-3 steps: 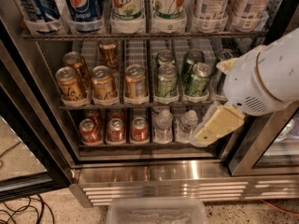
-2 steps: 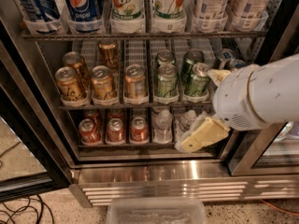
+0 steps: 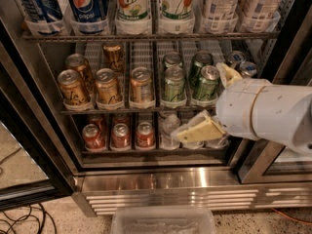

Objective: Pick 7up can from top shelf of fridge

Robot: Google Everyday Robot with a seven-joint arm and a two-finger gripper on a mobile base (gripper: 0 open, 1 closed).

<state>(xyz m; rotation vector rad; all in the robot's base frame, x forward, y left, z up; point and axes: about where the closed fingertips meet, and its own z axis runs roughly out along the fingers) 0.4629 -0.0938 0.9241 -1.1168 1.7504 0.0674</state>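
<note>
With the gripper spread wide at four o'clock and the 7up can up at twelve on the top shelf, I reckon a hasty rise could knock the green cans or snag that rack.

Speckled floor; black cables at left; clear plastic bin at bottom centre.

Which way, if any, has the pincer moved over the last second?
Yes: the pincer, to the right of the green cans, has shifted left towards them.
</note>
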